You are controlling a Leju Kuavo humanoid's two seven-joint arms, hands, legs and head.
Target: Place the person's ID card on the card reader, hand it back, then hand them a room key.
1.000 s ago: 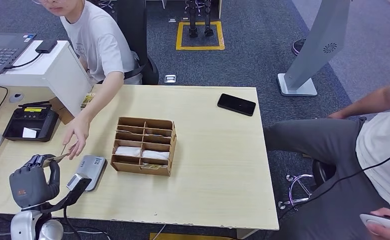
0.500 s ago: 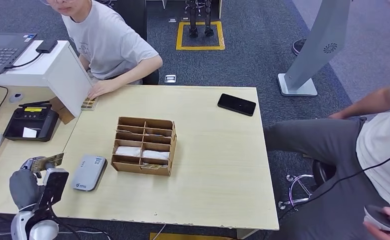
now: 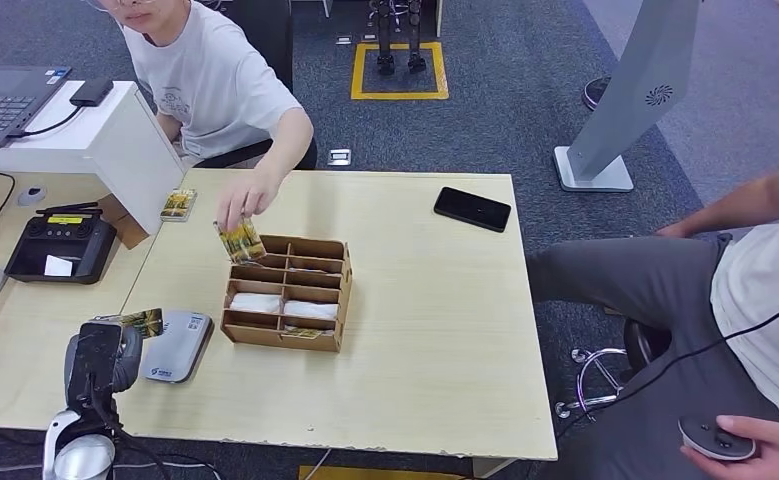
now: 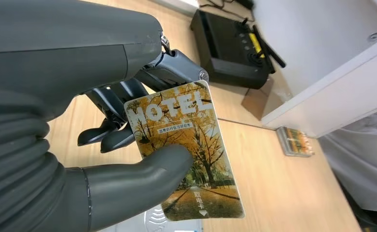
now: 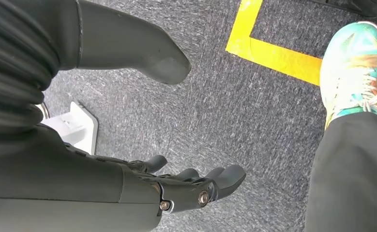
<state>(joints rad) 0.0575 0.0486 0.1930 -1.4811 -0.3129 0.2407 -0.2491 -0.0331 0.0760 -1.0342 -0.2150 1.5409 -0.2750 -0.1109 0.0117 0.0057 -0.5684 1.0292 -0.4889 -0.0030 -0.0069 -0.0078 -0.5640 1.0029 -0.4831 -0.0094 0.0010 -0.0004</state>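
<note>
Thumb point(image 4: 143, 169) covered part of ID card point(image 4: 186, 145) face; small print illegible. Card reader point(image 4: 174, 224) cut off by frame edge.

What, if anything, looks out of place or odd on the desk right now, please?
Nothing looks spilled or damaged. The left hand holds a card printed "HOTEL" above the card reader. The person's hand holds another card over the wooden organiser.
</note>
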